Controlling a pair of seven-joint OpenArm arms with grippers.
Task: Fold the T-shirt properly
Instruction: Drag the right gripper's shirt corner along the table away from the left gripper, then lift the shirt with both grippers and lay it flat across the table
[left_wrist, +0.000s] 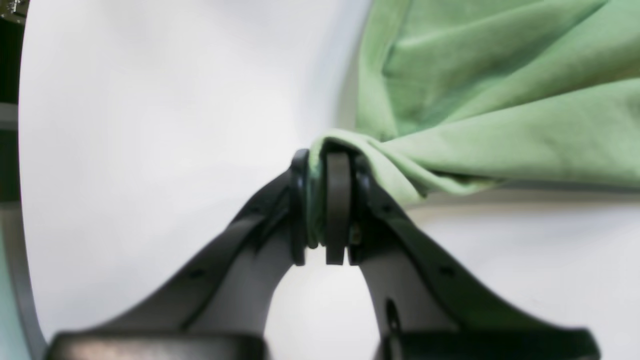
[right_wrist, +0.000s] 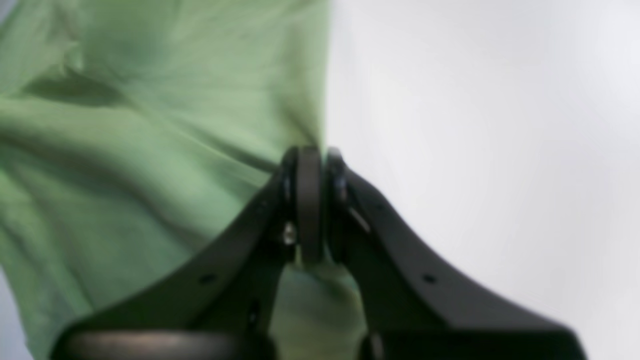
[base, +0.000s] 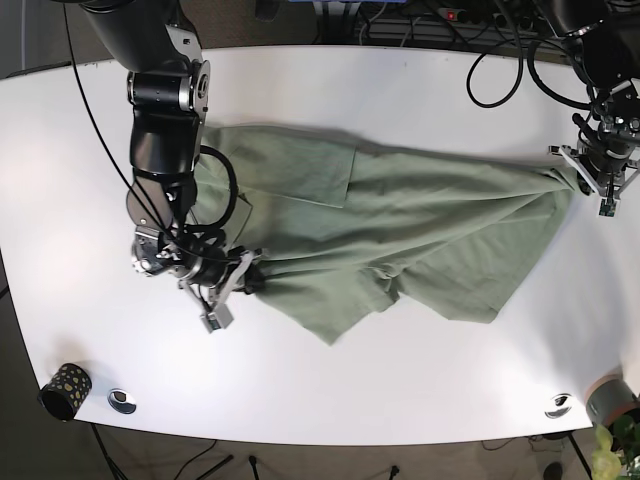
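A green T-shirt (base: 400, 225) lies stretched and wrinkled across the white table (base: 400, 90). My left gripper (left_wrist: 325, 165) is shut on a bunched edge of the T-shirt (left_wrist: 500, 100); in the base view it (base: 585, 170) holds the shirt's right end. My right gripper (right_wrist: 310, 160) is shut on the edge of the T-shirt (right_wrist: 150, 125); in the base view it (base: 250, 275) pinches the shirt's lower left edge, just above the table.
A small dark speckled cup (base: 62, 388) and a round metal piece (base: 122, 400) sit at the front left corner. Another round metal piece (base: 558, 404) and a grey cup (base: 612, 398) sit at the front right. Cables (base: 500, 60) lie along the back edge.
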